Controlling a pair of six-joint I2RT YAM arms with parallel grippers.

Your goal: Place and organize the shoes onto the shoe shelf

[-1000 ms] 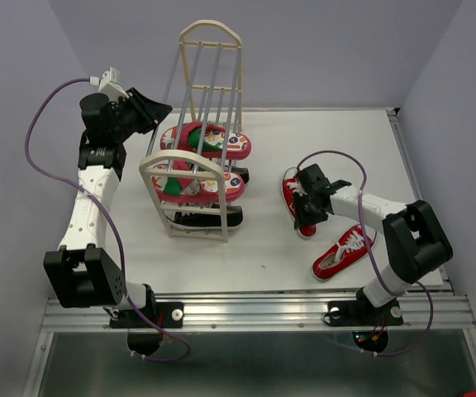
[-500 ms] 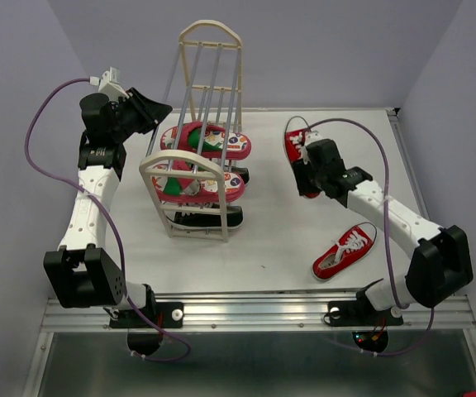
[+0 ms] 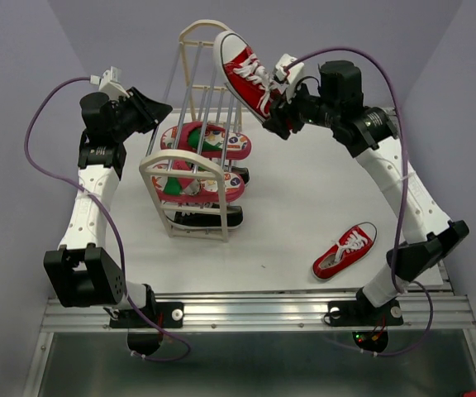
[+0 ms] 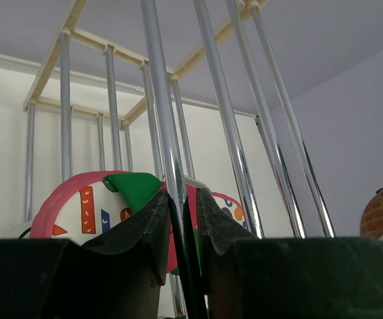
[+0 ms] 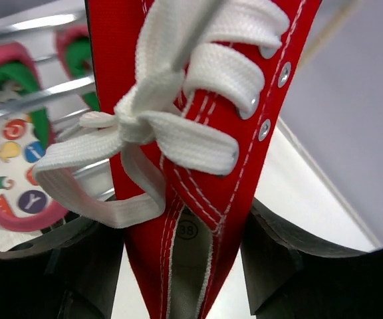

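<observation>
Right hand (image 3: 276,109) grips a red sneaker (image 3: 245,73) across its sides, jaws partly spread, holding it aloft beside the top of the shoe shelf (image 3: 182,165). Note that your left hand (image 4: 181,219) is clamped tight on a grey rod (image 4: 159,100) of that shelf; the other red sneaker (image 3: 344,251) lies on the tabletop (image 3: 287,240)

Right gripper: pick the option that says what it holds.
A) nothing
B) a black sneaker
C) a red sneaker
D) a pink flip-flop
C: the right gripper is clamped on the heel end of a red sneaker with white laces, up in the air by the top of the shoe shelf. The right wrist view shows the same shoe squeezed from both sides.
</observation>
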